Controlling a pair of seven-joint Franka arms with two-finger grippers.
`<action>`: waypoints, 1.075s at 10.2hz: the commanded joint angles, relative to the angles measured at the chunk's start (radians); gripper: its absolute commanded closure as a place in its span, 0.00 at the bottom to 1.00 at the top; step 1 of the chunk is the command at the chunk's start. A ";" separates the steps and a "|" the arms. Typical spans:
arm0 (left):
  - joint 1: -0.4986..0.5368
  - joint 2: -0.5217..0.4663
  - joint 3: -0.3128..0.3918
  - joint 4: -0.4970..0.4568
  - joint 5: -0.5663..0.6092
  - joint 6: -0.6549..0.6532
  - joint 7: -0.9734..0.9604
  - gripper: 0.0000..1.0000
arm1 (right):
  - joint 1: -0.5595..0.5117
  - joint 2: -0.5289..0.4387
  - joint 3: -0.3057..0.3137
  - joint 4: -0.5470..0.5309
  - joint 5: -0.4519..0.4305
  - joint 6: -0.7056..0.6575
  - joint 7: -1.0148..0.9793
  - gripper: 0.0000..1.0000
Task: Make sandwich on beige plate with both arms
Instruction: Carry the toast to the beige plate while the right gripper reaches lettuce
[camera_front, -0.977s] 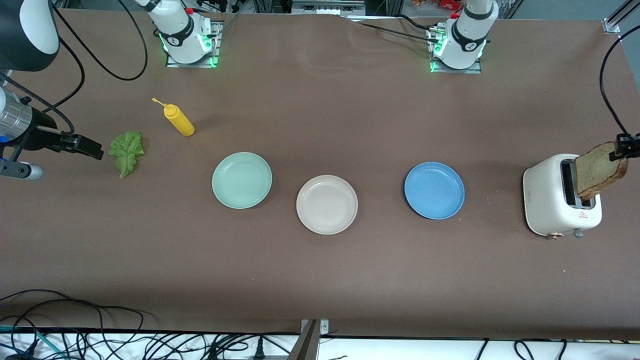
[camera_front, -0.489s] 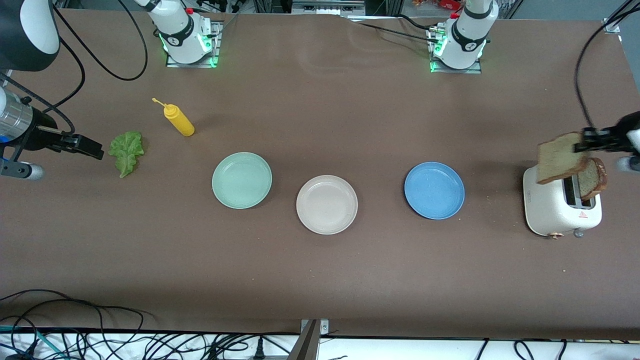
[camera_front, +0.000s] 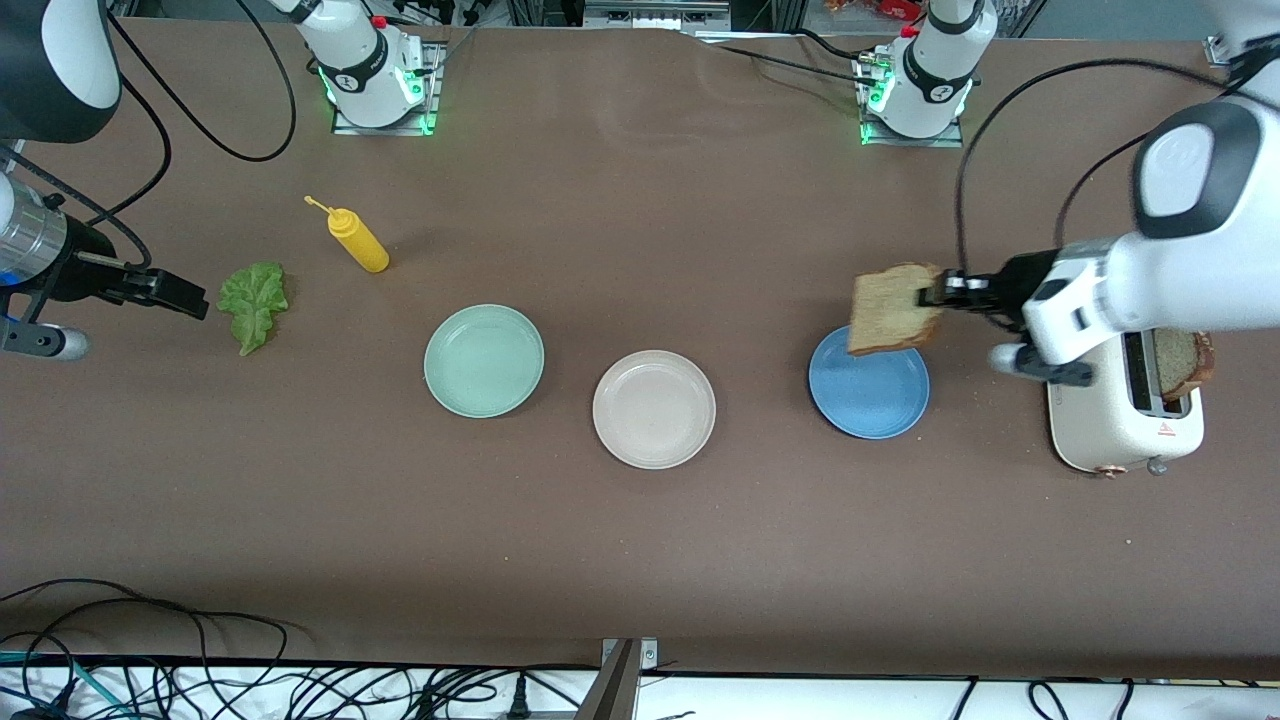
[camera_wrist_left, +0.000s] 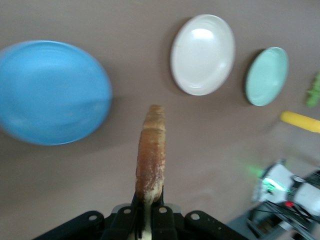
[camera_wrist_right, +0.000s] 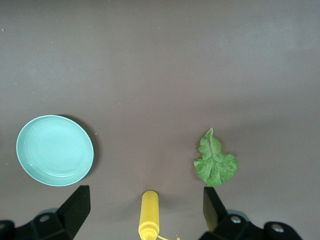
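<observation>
Over the blue plate (camera_front: 868, 390), the left gripper (camera_front: 938, 293) clamps a bread slice (camera_front: 893, 309) for transfer to the empty mid-table beige plate (camera_front: 654, 409); the right gripper (camera_front: 185, 296) waits, jaws open, beside the lettuce (camera_front: 252, 303).

- Evenly lit from above, soft short shadows beside the plates.
- Motion-blurred in the left wrist view (blue plate (camera_wrist_left: 52, 92) smeared).
- Sharp elsewhere.
</observation>
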 joint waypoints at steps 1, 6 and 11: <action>-0.074 0.200 0.015 0.191 -0.177 -0.018 -0.013 1.00 | -0.009 0.009 -0.002 0.002 0.003 -0.010 -0.006 0.00; -0.243 0.391 0.015 0.263 -0.375 0.338 -0.006 1.00 | -0.033 0.079 -0.008 -0.044 -0.023 0.005 -0.023 0.00; -0.312 0.456 0.015 0.256 -0.417 0.460 -0.022 1.00 | -0.053 0.076 -0.066 -0.350 -0.118 0.264 -0.061 0.00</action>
